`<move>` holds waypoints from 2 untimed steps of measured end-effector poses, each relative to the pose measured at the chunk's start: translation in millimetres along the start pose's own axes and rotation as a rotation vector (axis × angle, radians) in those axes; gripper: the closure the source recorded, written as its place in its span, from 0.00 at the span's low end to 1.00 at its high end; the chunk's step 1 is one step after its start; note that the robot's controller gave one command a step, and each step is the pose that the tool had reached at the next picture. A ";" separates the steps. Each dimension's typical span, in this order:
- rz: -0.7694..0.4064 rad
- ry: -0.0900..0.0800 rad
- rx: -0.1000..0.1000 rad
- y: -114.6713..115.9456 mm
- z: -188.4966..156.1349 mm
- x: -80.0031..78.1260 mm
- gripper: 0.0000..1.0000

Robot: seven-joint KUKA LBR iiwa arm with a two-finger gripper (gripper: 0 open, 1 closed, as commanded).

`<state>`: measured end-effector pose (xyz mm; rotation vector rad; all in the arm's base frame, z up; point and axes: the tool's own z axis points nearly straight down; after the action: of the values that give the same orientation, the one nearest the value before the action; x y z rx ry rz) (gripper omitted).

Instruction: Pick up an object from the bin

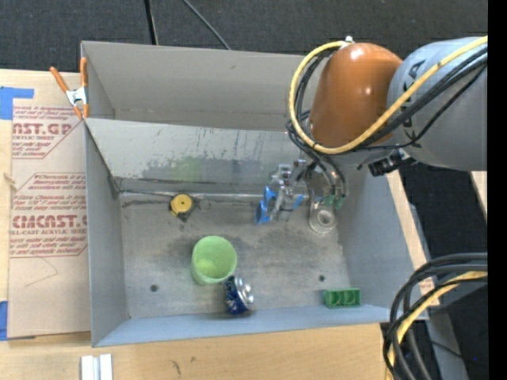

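Observation:
My gripper (279,197), with blue parts at its tip, hangs low over the bin floor near the back wall, right of the middle. A small pale round thing (321,219) lies just to its right, close beside it. Nothing shows held in the gripper. A light green cup (212,259) stands well to the front left of the gripper, with a blue and silver can-like thing (236,296) lying against its front side.
A small yellow disc (181,204) lies at the back left of the floor. A green block (341,298) sits in the front right corner. The arm with its orange cover and yellow cables overhangs the bin's right rear.

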<state>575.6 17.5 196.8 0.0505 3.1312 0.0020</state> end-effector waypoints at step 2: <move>0.127 0.007 0.001 -45.8 127.0 -18.5 1.00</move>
<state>593.8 -28.7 70.0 0.2504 3.1288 0.0022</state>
